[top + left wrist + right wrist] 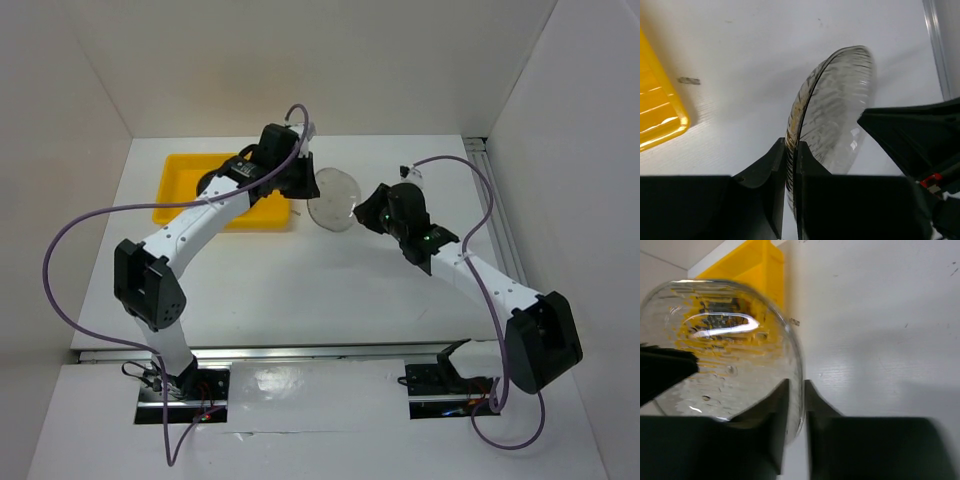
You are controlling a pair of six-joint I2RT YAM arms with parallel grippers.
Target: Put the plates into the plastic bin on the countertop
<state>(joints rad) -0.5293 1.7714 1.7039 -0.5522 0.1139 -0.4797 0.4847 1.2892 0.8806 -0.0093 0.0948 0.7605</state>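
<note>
"Translucent grey plate [840,105] first: which fingers are gripping it?"

"The left gripper [791,150] is pinching its rim, both black fingers [765,170] pressing flat against the ribbed edge."

"And the other side?"

"The right gripper [796,390] is straddling the opposite rim, one finger on each face. Whether they are pressing on it or standing slightly off it, I cannot tell; the glassy edge is blurring the contact."

"Where is the plate sitting?"

"It is hanging in the air between the two grippers, its round face turned up, over the white countertop [300,280]. It is hovering just beside the right end of the yellow bin [175,190], outside its walls."

"And the arms?"

"Both are reaching in from the near edge, meeting mid-table."
</note>
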